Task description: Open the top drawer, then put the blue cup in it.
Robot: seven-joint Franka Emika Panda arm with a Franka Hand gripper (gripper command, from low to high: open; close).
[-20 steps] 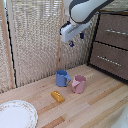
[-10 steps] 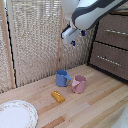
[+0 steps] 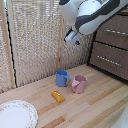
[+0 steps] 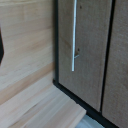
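2 task objects are in view: the top drawer of the dark dresser, closed flush with the front, and the blue cup, upright on the wooden table in front of the dresser, just beside the pink mug. A yellow block lies on the table near the blue cup, on the side away from the dresser, and a patterned plate sits well apart from it, further from the dresser.

The gripper hangs in the air above the blue cup, short of the dresser; its jaws are spread.

Handling, as judged: the drawer front is rigid, and its thin silver bar handle is the only hold, likely slippery. The cup looks glossy, light and breakable; rim or side handle would serve as grasp points.

View comparison: the exterior view shows cup, mug, plate and arm, with the handle as a faint line. The wrist view shows 1 bar handle close up, its standoff and the panel grain, but no cup and just one fingertip.
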